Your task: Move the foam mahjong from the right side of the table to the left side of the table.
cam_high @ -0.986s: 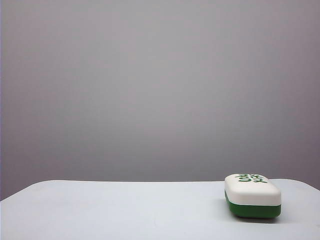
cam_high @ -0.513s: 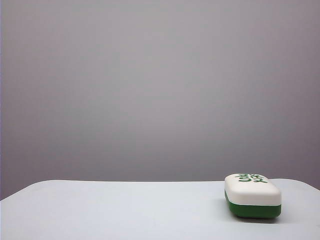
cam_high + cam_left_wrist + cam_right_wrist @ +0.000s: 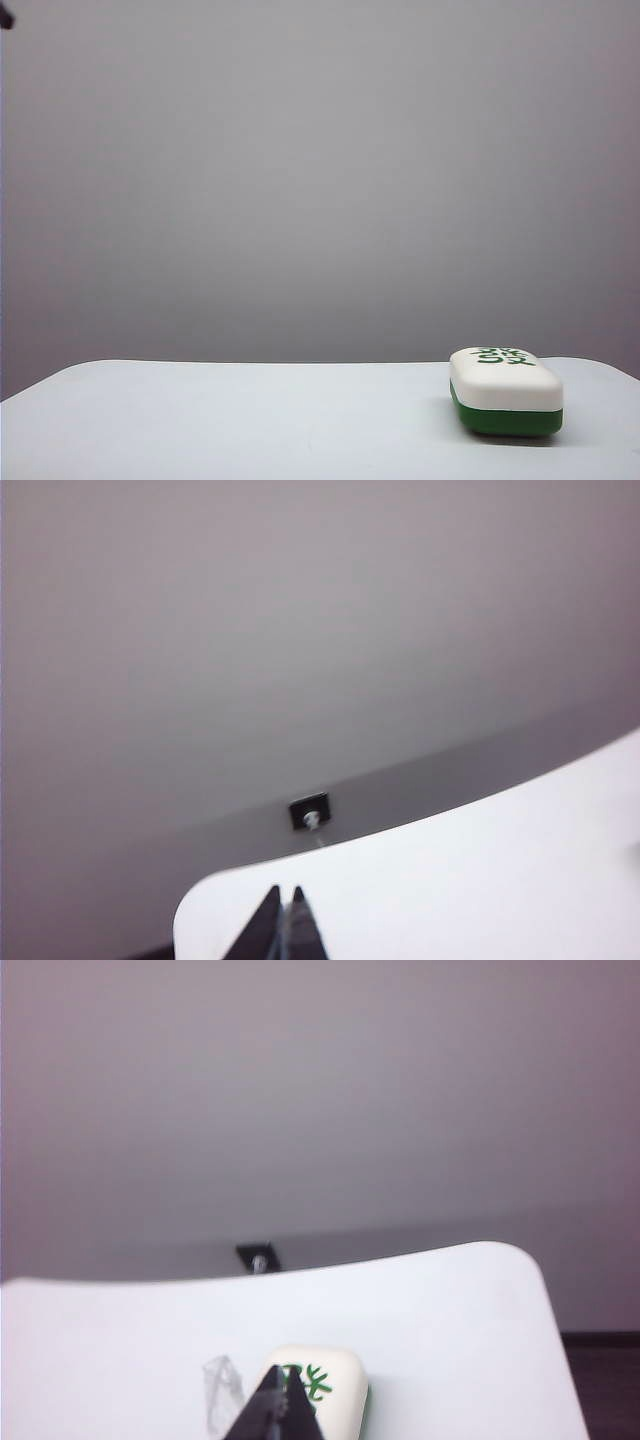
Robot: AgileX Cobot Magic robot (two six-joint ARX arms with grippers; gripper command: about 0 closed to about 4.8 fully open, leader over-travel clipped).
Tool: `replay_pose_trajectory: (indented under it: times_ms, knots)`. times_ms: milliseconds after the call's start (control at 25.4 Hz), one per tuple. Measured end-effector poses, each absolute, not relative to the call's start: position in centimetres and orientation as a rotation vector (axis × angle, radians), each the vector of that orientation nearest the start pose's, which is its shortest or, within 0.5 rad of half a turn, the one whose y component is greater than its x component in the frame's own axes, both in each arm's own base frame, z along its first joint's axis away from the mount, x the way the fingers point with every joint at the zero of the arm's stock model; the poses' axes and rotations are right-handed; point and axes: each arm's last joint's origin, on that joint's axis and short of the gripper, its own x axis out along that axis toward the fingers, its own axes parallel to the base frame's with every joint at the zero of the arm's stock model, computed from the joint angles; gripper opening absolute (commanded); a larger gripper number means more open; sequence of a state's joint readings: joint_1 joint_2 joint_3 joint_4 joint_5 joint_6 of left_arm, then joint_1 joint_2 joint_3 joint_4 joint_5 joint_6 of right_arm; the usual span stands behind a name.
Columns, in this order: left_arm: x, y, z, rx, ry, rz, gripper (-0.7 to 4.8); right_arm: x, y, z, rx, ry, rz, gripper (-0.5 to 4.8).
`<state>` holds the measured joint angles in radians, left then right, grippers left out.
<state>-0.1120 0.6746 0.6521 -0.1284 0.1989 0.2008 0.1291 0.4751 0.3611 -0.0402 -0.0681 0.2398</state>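
Observation:
The foam mahjong [image 3: 505,392] lies flat on the right side of the white table [image 3: 250,420], white face with green characters up and dark green layer below. In the right wrist view my right gripper [image 3: 283,1368] is shut and empty, its dark tips hanging in front of the mahjong [image 3: 335,1380], apart from it. My left gripper [image 3: 286,887] is also shut and empty, above a rounded corner of the table [image 3: 480,880]. Neither gripper shows clearly in the exterior view.
A small dark tip [image 3: 5,15] pokes in at the exterior view's top left corner. A black bracket [image 3: 311,812] is fixed to the grey wall behind the table. A faint translucent shape [image 3: 222,1395] lies beside the mahjong.
A small dark tip has appeared at the top left corner of the exterior view. The mahjong has not moved.

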Motion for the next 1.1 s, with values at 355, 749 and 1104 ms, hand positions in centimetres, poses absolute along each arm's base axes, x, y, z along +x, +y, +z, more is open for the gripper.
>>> replay_pose_trajectory:
  times_ms: [355,749,1104]
  knots:
    - [17.7,-3.2,30.8,0.294,0.164,-0.584,-0.05,20.3,2.7,24.0,0.173,0.424,0.375,-0.05]
    - [19.6,-4.1,29.3,0.284,0.154,-0.874,-0.05,28.8,-1.4,18.6,0.361,0.656,0.47,-0.05]
    - [20.6,-4.2,28.7,0.283,0.161,-0.874,-0.05,32.1,-2.6,13.0,0.454,0.867,0.478,-0.05]
